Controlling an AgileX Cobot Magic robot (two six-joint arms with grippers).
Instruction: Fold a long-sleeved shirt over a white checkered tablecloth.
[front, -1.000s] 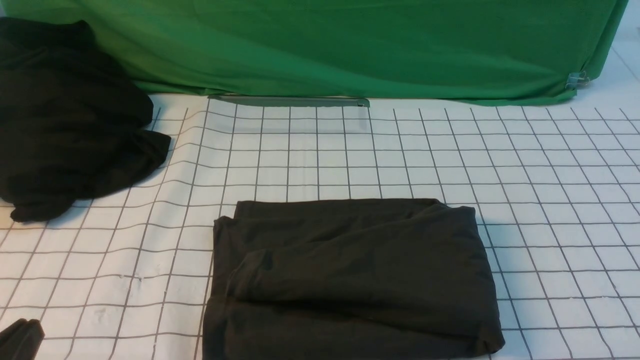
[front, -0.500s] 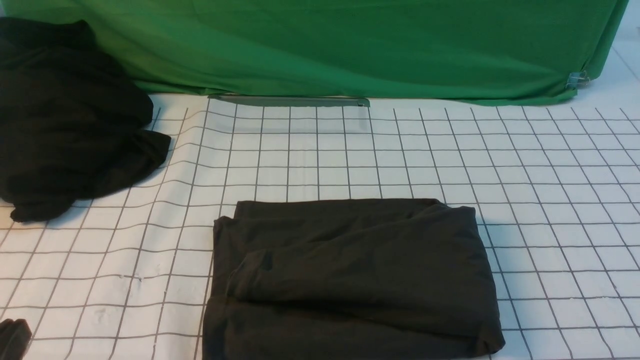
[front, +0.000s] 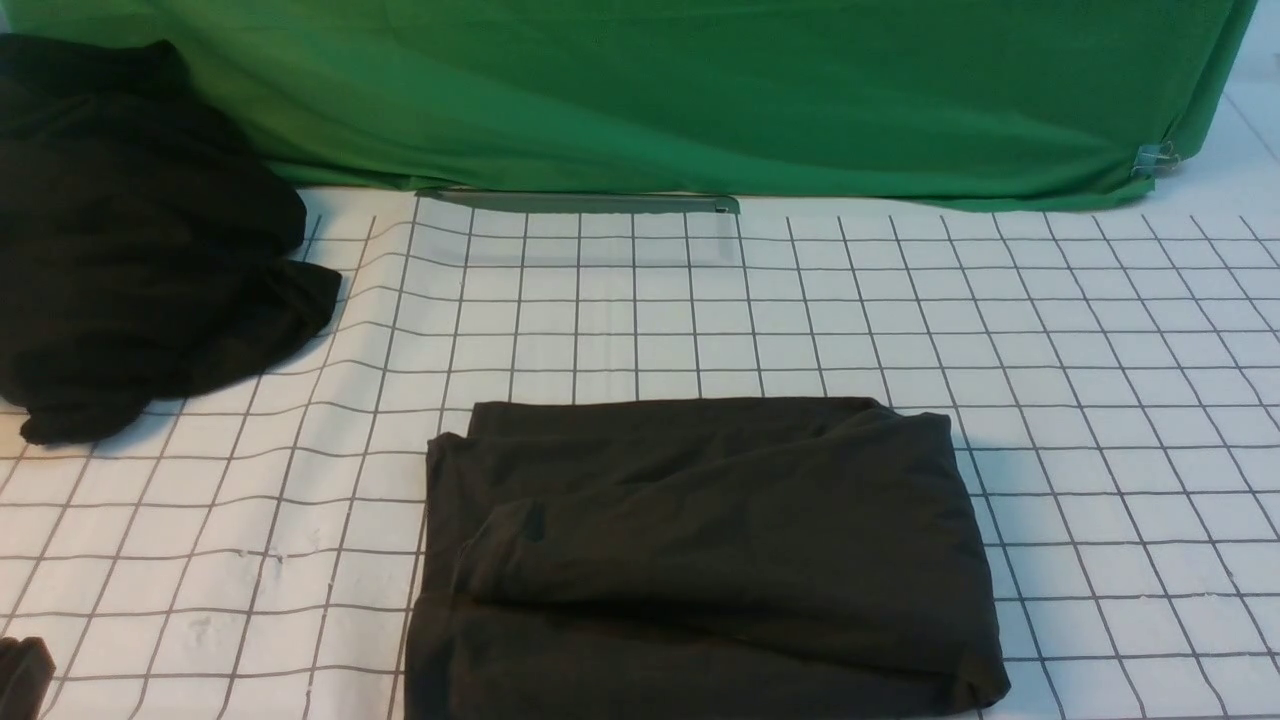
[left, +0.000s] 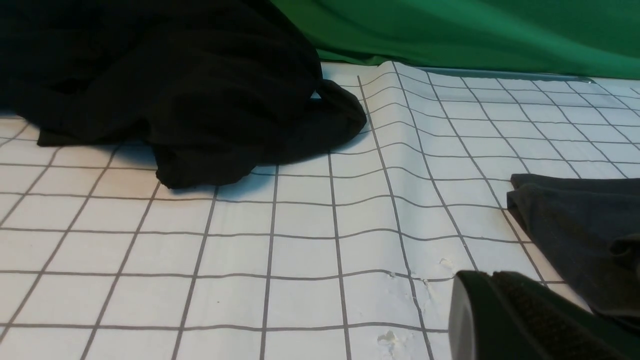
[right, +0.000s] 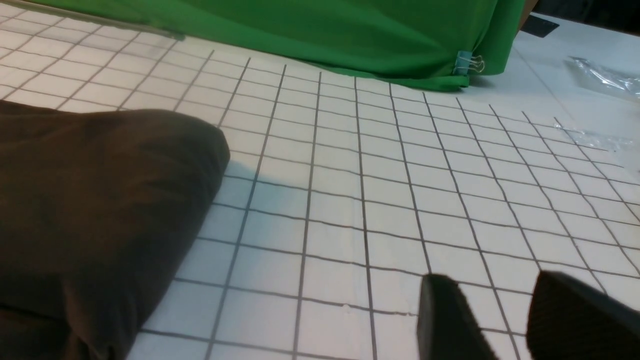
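I am keeping my left gripper (left: 505, 320) raised beside the near-left edge of the long-sleeved shirt (front: 700, 560), its fingers pressed together on nothing. My right gripper (right: 505, 320) is hovering off the shirt's right side with its fingers (right: 445, 320) standing apart and empty over the white checkered tablecloth (front: 1100, 400).

The shirt is lying as a folded rectangle near the front middle of the table, the upper layer sitting slightly askew. I am judging the risks as these: a low finger snagging the cloth's ripples and dragging the bundle, or brushing the loose top layer open. The black garment (front: 130, 240) heaped far left could be mistaken for it.
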